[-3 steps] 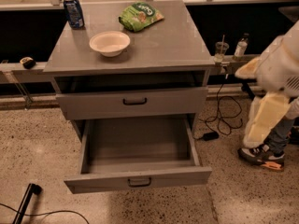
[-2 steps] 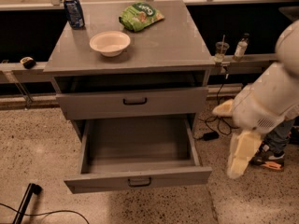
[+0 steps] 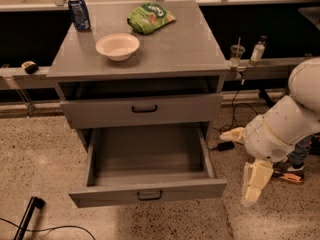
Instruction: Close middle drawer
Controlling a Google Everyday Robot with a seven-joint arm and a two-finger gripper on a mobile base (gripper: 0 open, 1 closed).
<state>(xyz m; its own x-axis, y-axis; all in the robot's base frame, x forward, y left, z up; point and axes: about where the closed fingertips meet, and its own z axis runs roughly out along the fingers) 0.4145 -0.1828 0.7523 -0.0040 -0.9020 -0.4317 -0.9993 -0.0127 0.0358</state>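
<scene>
One grey cabinet (image 3: 175, 49) shows two drawers: one upper drawer (image 3: 95, 115), pushed in, and one middle drawer (image 3: 192, 188), pulled out. There are two black handles (image 3: 144, 109), one on each drawer front. Three things sit on the cabinet top: one bowl (image 3: 117, 46), one can (image 3: 79, 13) and one green snack bag (image 3: 149, 17). The ledge to the right holds one cup (image 3: 236, 54) and one small bottle (image 3: 257, 51). One gripper (image 3: 252, 186) hangs to the right of the middle drawer, apart from it.
</scene>
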